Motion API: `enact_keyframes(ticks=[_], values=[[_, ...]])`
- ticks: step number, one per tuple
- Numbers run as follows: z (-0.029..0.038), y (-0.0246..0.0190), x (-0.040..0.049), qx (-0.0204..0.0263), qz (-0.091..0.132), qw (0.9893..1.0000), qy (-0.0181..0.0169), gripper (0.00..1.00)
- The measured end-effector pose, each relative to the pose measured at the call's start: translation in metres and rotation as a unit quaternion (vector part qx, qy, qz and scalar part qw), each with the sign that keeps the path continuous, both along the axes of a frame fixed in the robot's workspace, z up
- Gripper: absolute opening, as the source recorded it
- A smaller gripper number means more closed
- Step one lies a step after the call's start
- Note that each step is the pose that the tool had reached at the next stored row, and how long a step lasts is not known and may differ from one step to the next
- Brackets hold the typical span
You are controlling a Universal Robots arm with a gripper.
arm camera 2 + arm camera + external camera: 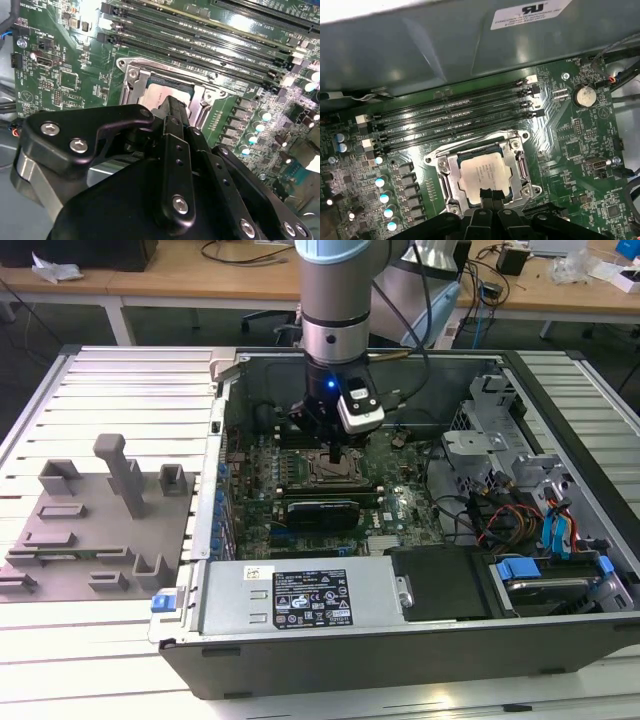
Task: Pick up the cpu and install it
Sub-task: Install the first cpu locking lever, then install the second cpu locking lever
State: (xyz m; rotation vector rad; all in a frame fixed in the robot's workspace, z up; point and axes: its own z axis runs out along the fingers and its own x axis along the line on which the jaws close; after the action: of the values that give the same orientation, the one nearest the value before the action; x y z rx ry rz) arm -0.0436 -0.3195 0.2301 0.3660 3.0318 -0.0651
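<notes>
The cpu, a pale silvery square chip, lies flat inside the metal-edged socket frame on the green motherboard in the open computer case. In the second wrist view the cpu shows just past the fingertips. My gripper hangs directly over the socket, its two dark fingers pressed together with no gap, their tips at the chip's near edge. In the exterior view the gripper stands upright above the socket. Nothing is held between the fingers.
Black memory slots run beside the socket. A power supply box sits at the case's front, with drive cages and cables on the exterior view's right. A grey plastic fixture with blocks and posts lies outside the case on the exterior view's left.
</notes>
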Motion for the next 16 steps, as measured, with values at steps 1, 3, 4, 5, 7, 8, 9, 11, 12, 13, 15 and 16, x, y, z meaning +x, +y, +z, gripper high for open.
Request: enact_keyframes(ticks=[1,3,4,5,7,8,9,11,12,13,15,16], values=[[0.0025,0.0,0.0,0.0,0.0,1.0,0.0,0.11],[0.0042,0.0001,0.0001,0.0002,0.0,1.0,-0.0001,0.11],[0.0042,0.0001,0.0001,0.0003,0.0,1.0,-0.0002,0.11],[0.0043,0.0001,0.0001,0.0005,0.0,1.0,-0.0001,0.11],[0.0043,0.0001,0.0001,0.003,0.0,1.0,-0.0001,0.11],[0.0043,0.0001,0.0001,0.0031,0.0,1.0,-0.0001,0.11],[0.0043,0.0001,0.0001,0.0031,0.0,1.0,-0.0001,0.11],[0.0043,0.0001,0.0001,0.0034,0.0,1.0,-0.0001,0.11],[0.0043,0.0001,0.0001,0.0035,0.0,1.0,-0.0001,0.11],[0.0043,0.0001,0.0001,0.0036,0.0,1.0,-0.0001,0.11],[0.0044,-0.0005,0.0001,0.0038,0.0,1.0,-0.0001,0.11],[0.0043,-0.0012,0.0001,0.0038,0.0,1.0,-0.0001,0.11]])
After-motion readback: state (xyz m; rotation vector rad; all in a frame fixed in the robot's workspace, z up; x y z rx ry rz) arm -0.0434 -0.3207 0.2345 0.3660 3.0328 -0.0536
